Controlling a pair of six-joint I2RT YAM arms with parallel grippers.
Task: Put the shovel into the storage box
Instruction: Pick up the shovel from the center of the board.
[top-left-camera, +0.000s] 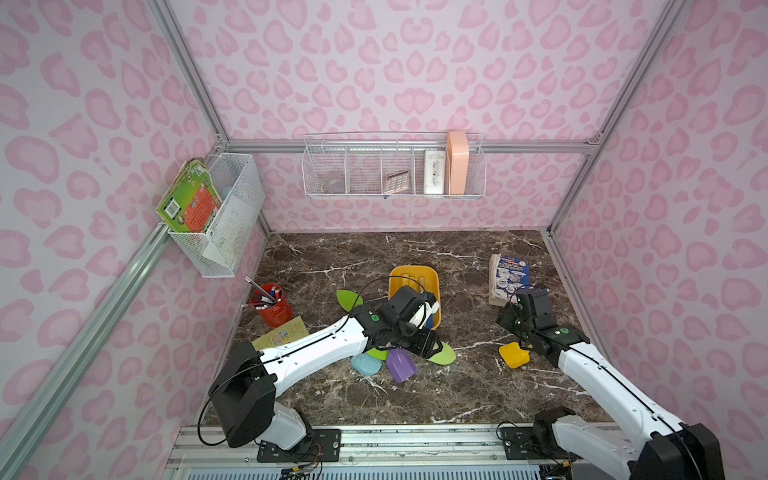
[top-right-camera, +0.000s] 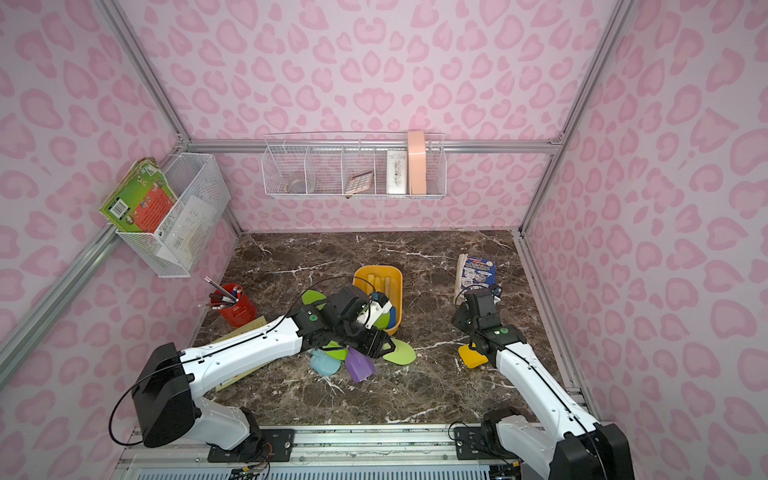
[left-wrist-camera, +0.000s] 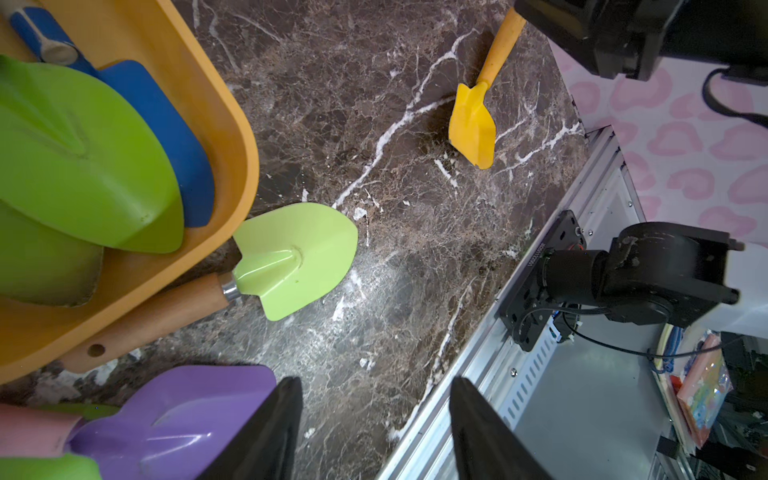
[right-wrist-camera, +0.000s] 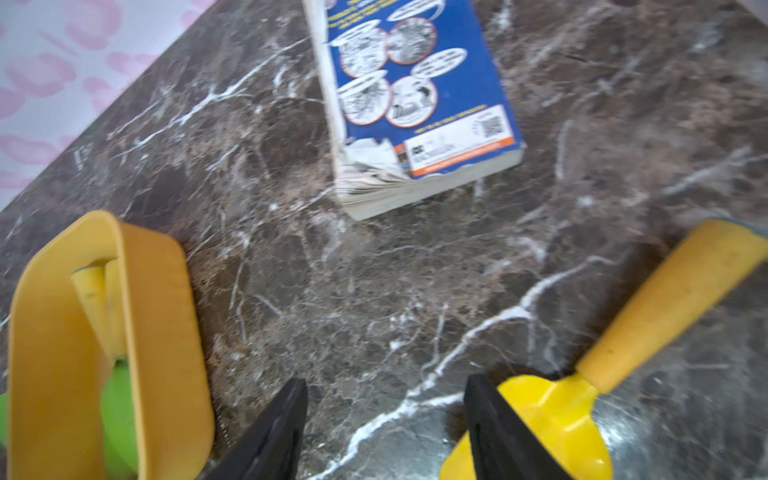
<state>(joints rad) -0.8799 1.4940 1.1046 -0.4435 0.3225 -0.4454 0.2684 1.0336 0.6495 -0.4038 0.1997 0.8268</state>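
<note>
- Dark marble tabletop (top-left-camera: 457, 257), pink spotted walls (top-left-camera: 415, 62).
- storage box (top-left-camera: 413, 269) sits mid-table; blue shovel (left-wrist-camera: 166, 137) and green shovel (left-wrist-camera: 83, 158) lie inside it.
- left gripper (left-wrist-camera: 374, 386): jaws apart, nothing between them, over bare table just off the box's near corner. purple shovel (left-wrist-camera: 174, 419) blade is right beside one finger. light green shovel (left-wrist-camera: 295, 257) lies near, with its wooden handle against the box's outer wall.
- right gripper (right-wrist-camera: 385, 384): jaws apart, empty. yellow shovel (right-wrist-camera: 557, 419) lies flat on the table, blade just beside one finger and outside the gap, handle angling away.
- In both top views the yellow shovel lies well apart from the box.
- book (right-wrist-camera: 415, 83) lies on the table near the right gripper.
</note>
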